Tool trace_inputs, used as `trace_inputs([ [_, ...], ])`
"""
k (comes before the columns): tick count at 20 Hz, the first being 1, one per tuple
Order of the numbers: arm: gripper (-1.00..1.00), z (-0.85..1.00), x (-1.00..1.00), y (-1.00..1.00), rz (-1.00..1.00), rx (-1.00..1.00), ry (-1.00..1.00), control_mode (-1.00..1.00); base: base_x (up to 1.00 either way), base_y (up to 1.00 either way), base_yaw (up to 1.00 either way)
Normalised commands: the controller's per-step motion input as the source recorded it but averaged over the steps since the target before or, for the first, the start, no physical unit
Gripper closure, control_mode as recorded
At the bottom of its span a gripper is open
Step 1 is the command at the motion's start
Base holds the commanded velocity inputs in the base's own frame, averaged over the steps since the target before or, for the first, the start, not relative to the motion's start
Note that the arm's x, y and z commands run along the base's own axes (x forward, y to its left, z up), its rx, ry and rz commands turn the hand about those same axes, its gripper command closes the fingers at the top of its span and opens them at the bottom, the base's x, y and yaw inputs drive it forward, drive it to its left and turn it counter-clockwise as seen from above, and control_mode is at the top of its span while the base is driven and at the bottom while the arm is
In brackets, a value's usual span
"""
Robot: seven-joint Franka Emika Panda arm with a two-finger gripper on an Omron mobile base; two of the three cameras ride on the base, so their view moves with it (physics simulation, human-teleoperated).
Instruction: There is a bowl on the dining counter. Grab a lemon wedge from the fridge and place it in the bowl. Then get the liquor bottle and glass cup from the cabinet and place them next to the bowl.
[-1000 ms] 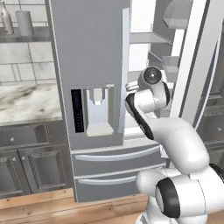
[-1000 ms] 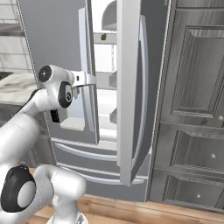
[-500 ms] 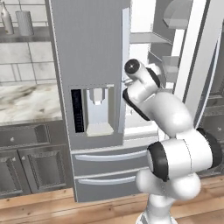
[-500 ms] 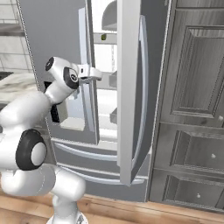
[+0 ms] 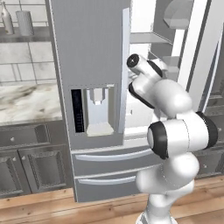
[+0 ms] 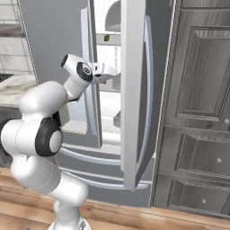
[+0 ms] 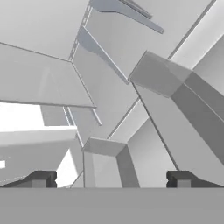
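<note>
The grey fridge [image 5: 92,57] stands with its right door [image 6: 134,90] swung open, showing white shelves inside. My gripper [image 6: 111,75] reaches into the opening at mid-shelf height, at the end of the white arm [image 5: 175,100]. In the hand view the gripper [image 7: 110,179] is open, its two dark fingertips [image 7: 41,178] far apart with nothing between them, facing tilted white shelves and grey door bins [image 7: 166,78]. A small olive-yellow thing [image 6: 106,38] sits on the upper shelf above the hand; it may be the lemon wedge.
The closed left fridge door carries a water dispenser [image 5: 98,109]. A marble counter [image 5: 26,103] with grey cabinets lies to the left, with a bottle [image 5: 5,17] and a cup [image 5: 24,22] on a wall shelf. Tall grey cabinets [image 6: 197,112] stand right of the fridge.
The arm has folded upward and swung toward the fridge opening, carrying the hand farther in between the doors. The base and fridge have stayed put.
</note>
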Motion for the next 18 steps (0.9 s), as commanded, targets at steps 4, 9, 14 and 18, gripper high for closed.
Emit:
trace_inputs([
  [4, -1.0, 0.0, -0.02, -0.91, -0.07, -0.04, 0.0, -1.0, 0.0, 0.0, 0.0],
  [9, -1.0, 0.0, -0.3, -1.0, -0.07, -0.02, 0.0, -1.0, 0.0, 0.0, 0.0],
  [14, -1.0, 0.0, -0.65, -1.0, -0.05, -0.01, 0.0, -1.0, 0.0, 0.0, 0.0],
  [18, -1.0, 0.07, -0.75, -0.06, 0.03, 0.04, 0.0, -1.0, 0.0, 0.0, 0.0],
])
